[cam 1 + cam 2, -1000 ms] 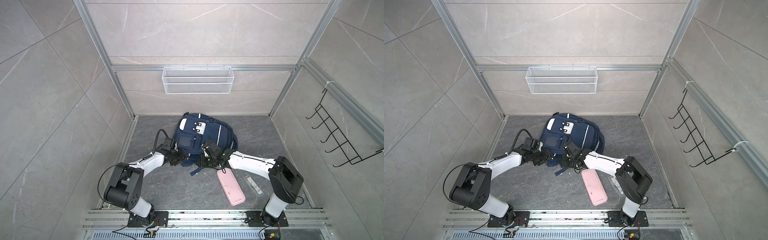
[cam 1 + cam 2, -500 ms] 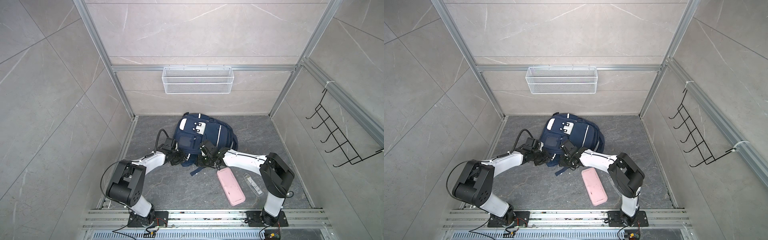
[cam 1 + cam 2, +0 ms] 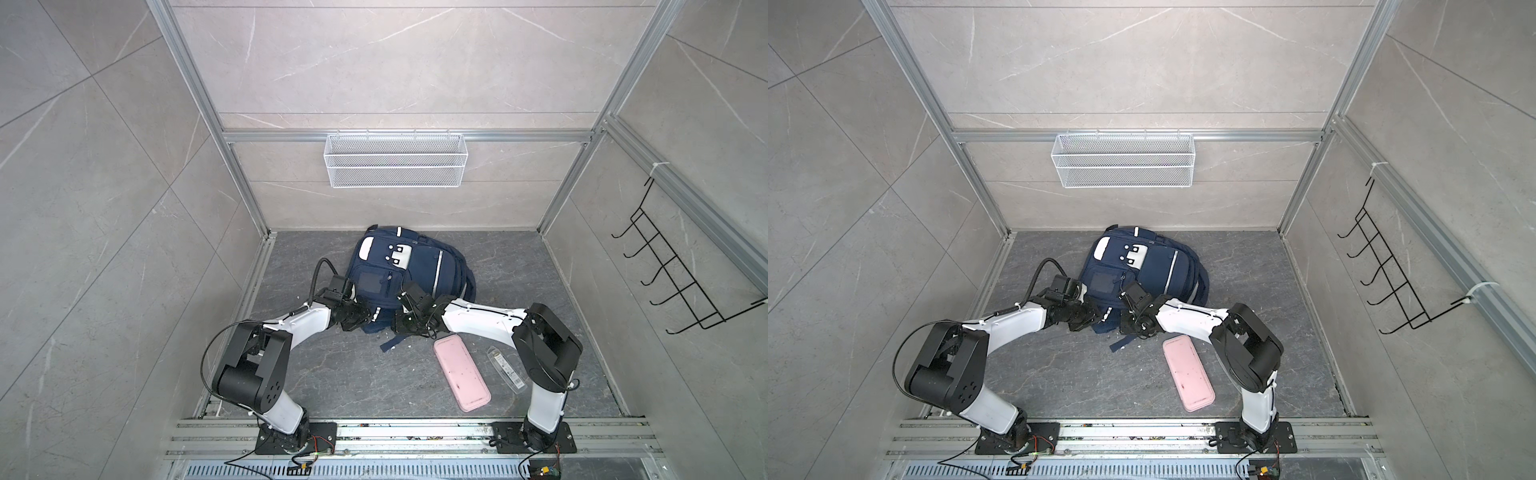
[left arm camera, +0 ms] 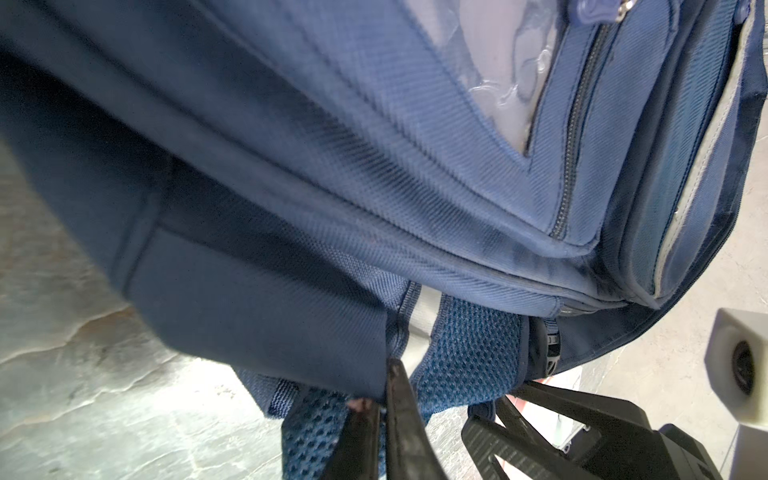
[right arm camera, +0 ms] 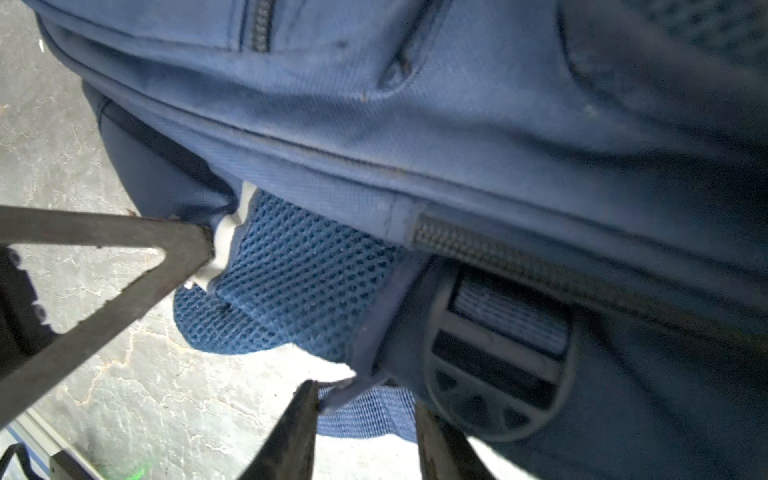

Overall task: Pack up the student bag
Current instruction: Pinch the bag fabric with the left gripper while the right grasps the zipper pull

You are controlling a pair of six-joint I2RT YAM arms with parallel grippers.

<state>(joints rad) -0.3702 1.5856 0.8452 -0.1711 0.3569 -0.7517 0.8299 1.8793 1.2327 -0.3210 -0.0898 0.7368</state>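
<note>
Navy backpack (image 3: 419, 270) lying front-up at middle back edge of table (image 3: 332, 374), left claw (image 3: 371, 321) pinched shut on its near edge, right claw (image 3: 395, 327) just beside, jaws apart around strap webbing (image 5: 365, 415), pink case (image 3: 461, 374) nearby

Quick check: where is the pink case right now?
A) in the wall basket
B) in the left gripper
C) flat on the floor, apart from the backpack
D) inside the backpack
C: in both top views the pink case lies flat on the grey floor, not touching the student bag.
</note>
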